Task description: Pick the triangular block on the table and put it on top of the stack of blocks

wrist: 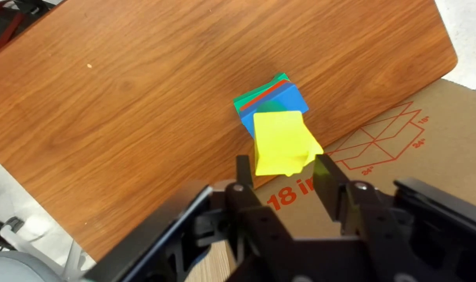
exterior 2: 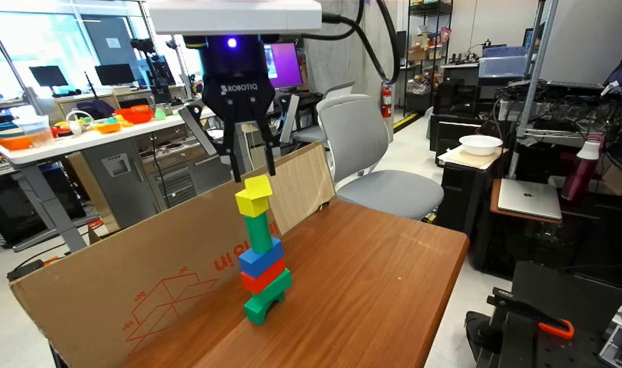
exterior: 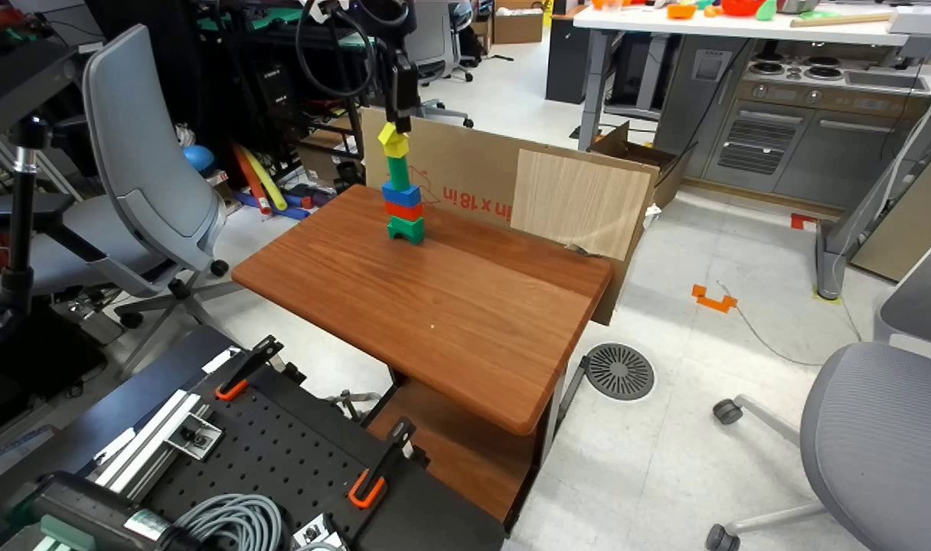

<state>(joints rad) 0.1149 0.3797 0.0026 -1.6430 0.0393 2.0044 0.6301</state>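
Observation:
The stack of blocks (exterior: 402, 194) (exterior 2: 261, 259) (wrist: 294, 98) stands upright on the brown table (exterior: 435, 321) (exterior 2: 372, 266) (wrist: 144, 86). From the bottom it has a green arch, a red block, a blue block, a green cylinder and a yellow block (exterior 2: 250, 206). The yellow triangular block (exterior: 392, 138) (exterior 2: 259, 186) (wrist: 281, 137) rests on top of that yellow block, turned a little against it. My gripper (exterior: 402, 126) (exterior 2: 254, 177) (wrist: 282, 158) is open just above the stack's top. In the wrist view its fingertips stand apart on both sides of the yellow, holding nothing.
A cardboard sheet (exterior: 458, 172) (exterior 2: 178, 266) (wrist: 418, 145) stands along the table's edge close behind the stack. A light wood panel (exterior: 576, 203) (exterior 2: 303, 189) leans on it. A black perforated bench (exterior: 282, 436) with clamps and grey office chairs (exterior: 151, 168) (exterior 2: 387, 189) surround the table.

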